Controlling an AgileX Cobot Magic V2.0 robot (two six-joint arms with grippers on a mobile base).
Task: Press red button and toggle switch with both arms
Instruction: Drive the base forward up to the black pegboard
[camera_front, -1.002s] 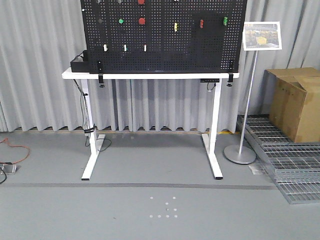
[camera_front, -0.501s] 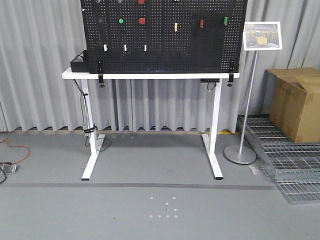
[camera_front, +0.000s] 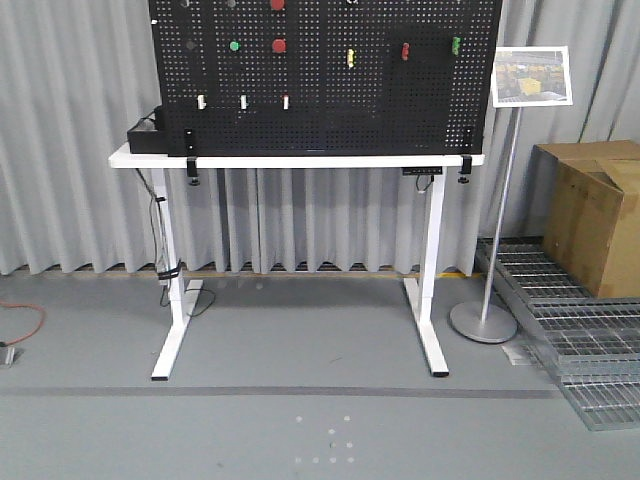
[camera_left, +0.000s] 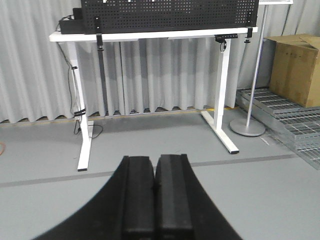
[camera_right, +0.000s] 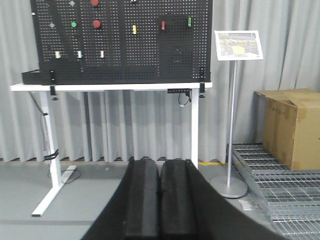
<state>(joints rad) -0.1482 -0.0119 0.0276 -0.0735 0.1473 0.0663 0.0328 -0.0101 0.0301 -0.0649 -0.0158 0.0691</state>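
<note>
A black pegboard (camera_front: 330, 110) stands on a white table (camera_front: 300, 159) well ahead of me. It carries a round red button (camera_front: 279, 45) beside a green one (camera_front: 235, 45), with a second red button (camera_front: 277, 4) at its top edge. Below them sits a row of three small white toggle switches (camera_front: 243, 101); yellow, red and green switches (camera_front: 405, 50) sit further right. The right wrist view shows the same red button (camera_right: 96, 23). My left gripper (camera_left: 155, 160) and right gripper (camera_right: 159, 164) are both shut on nothing, far from the board. The front view shows neither arm.
A sign stand (camera_front: 485, 322) with a picture board (camera_front: 532, 76) stands right of the table. A cardboard box (camera_front: 595, 215) and metal floor grates (camera_front: 575, 330) lie further right. A black box (camera_front: 145, 135) sits on the table's left end, with cables (camera_front: 15, 325) on the floor at left.
The front view has drawn closer to the table: the table and pegboard now look larger and wider in the frame.
</note>
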